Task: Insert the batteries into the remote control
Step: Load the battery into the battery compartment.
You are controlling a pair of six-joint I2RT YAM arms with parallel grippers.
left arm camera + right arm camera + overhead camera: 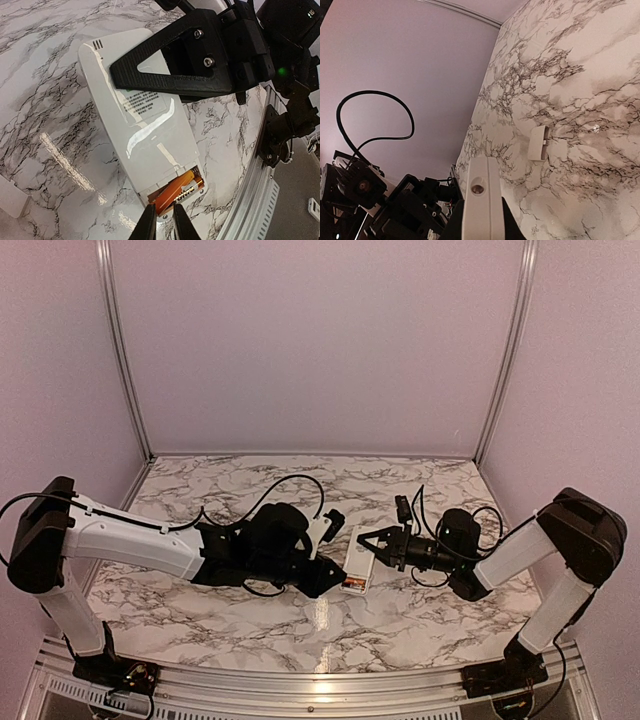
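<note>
white plastic remote control [150, 135] is held up above the marble worktop [50, 75], right gripper [368, 543] clamping its far end steady, as the left gripper [164, 220], jaws nearly together, is hovering at the uncovered end where both batteries [175, 189] are sitting; its grasp cannot be told.

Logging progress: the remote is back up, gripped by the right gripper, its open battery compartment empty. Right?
Not empty: the left wrist view shows the batteries in the open compartment of the remote control. The rest is right.
</note>
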